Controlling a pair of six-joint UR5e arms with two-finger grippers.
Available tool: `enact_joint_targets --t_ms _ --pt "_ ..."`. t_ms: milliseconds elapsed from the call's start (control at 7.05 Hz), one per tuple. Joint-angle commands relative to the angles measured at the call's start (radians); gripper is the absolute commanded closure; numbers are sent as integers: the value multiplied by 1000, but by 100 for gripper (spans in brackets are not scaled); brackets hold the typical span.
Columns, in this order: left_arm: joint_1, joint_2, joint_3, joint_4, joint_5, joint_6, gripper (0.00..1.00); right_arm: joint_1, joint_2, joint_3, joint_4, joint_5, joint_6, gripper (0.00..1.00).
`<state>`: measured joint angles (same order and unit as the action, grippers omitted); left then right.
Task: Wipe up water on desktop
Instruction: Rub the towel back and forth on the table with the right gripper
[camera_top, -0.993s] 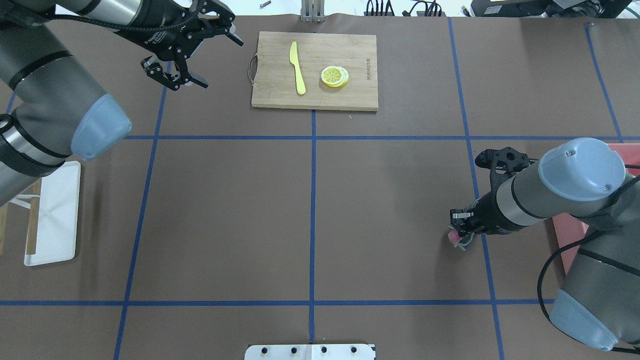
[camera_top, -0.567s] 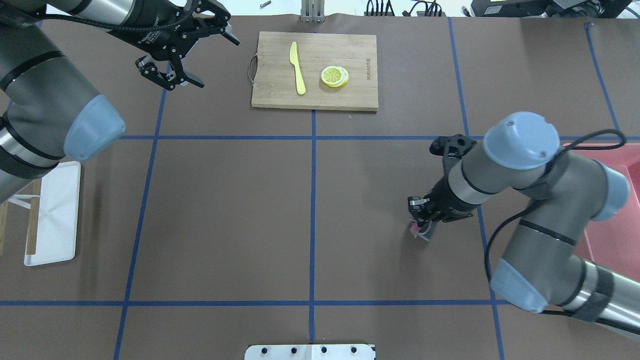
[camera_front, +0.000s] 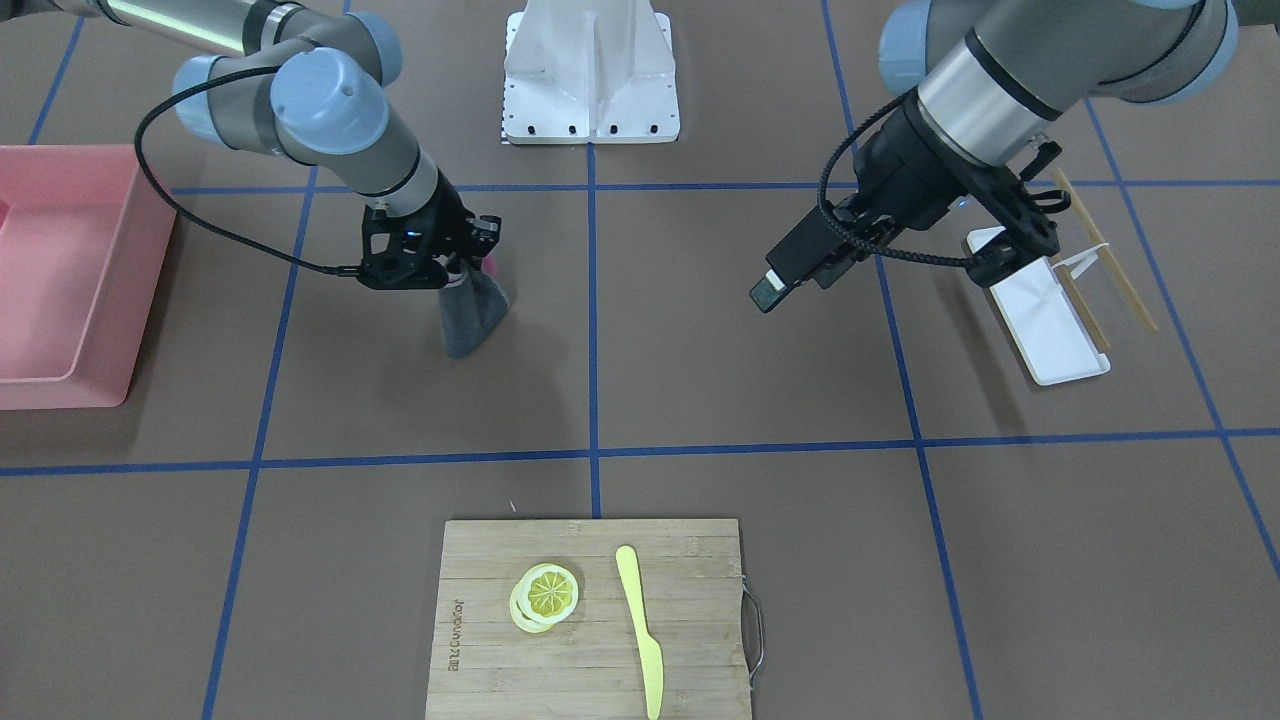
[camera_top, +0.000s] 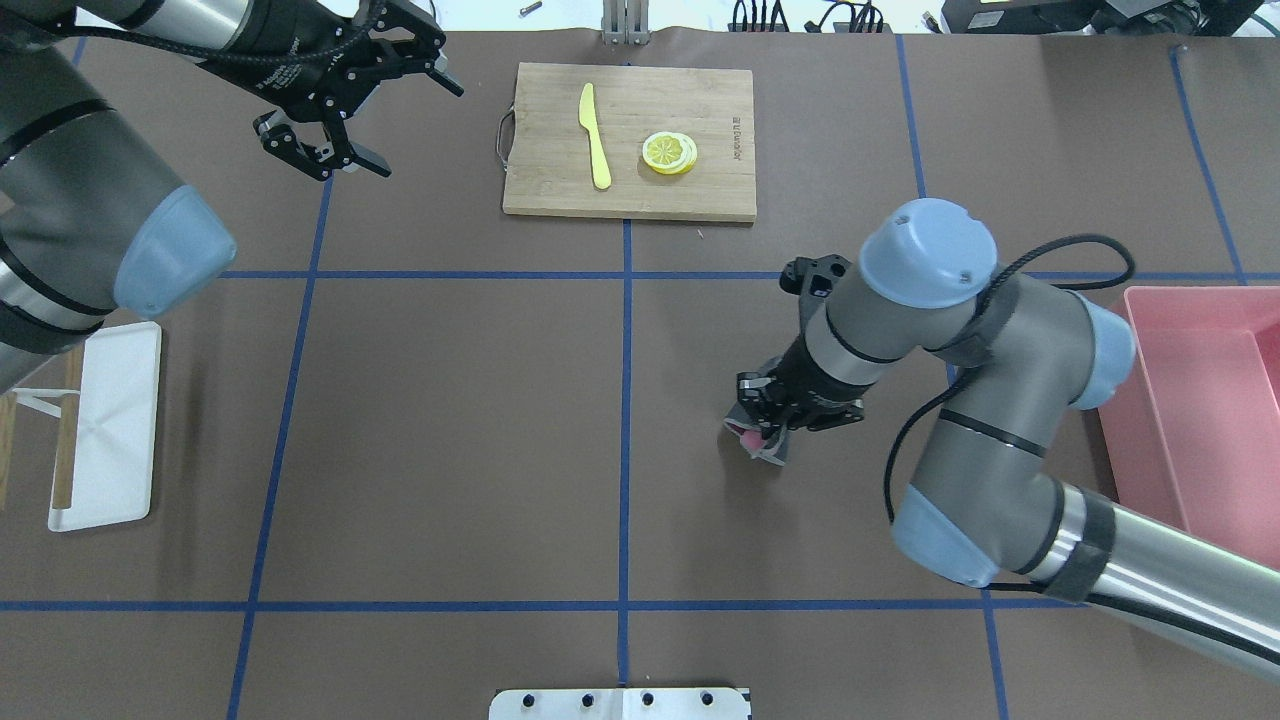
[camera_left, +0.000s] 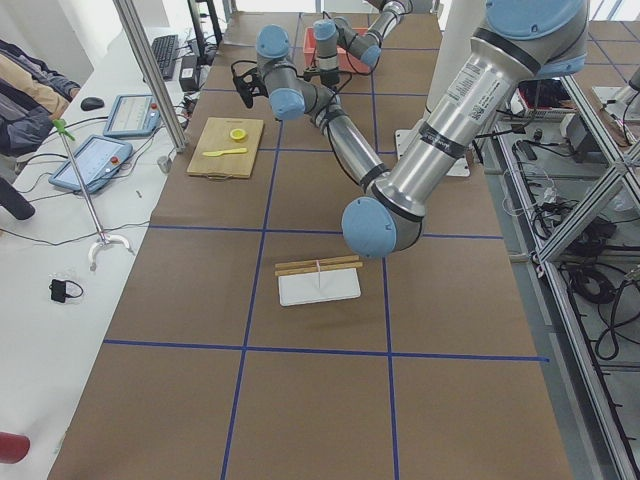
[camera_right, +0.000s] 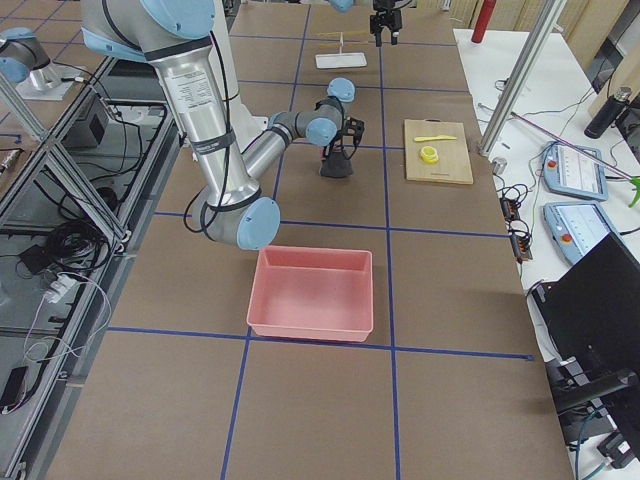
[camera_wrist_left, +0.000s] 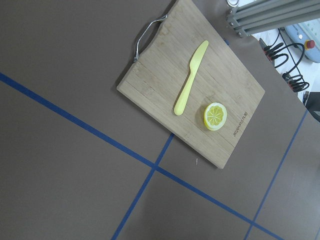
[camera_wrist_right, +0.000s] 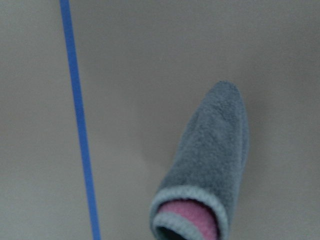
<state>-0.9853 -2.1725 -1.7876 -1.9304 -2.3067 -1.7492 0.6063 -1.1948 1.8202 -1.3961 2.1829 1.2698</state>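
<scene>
The desktop (camera_top: 450, 420) is a matte brown surface with a blue tape grid; I see no water on it. My right gripper (camera_top: 765, 408) is shut on a grey cloth with a pink inner side (camera_top: 762, 447), right of the centre tape line. In the front-facing view the cloth (camera_front: 470, 315) hangs from the gripper (camera_front: 440, 262) and its lower end seems to rest on the desktop. The right wrist view shows the cloth (camera_wrist_right: 210, 165) hanging down over bare brown surface. My left gripper (camera_top: 424, 132) is open and empty, above the far left, left of the cutting board.
A bamboo cutting board (camera_top: 720, 190) with a yellow knife (camera_top: 595, 135) and lemon slices (camera_top: 669, 152) lies at the far middle. A pink bin (camera_top: 1200, 400) stands at the right edge. A white tray (camera_top: 110, 425) lies at the left edge.
My right arm has swept left across the desktop with the cloth, past a blue tape line. My left gripper has drifted a little left and away, still open.
</scene>
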Motion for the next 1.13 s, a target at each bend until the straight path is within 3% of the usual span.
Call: enact_joint_targets --t_ms 0,142,284,709,993 --pt "-19 31 10 2 1 95 2 128 -266 109 0 118 -233 100" --pt "-39 64 10 1 0 144 2 157 -294 106 -1 141 -306 100" --pt "-59 75 5 1 -5 170 2 123 -242 96 -7 127 -279 100" --pt "-93 74 17 1 -53 172 2 1 88 -24 -6 77 36 100" --pt "-99 72 20 1 -53 172 2 21 56 -18 -1 75 46 100"
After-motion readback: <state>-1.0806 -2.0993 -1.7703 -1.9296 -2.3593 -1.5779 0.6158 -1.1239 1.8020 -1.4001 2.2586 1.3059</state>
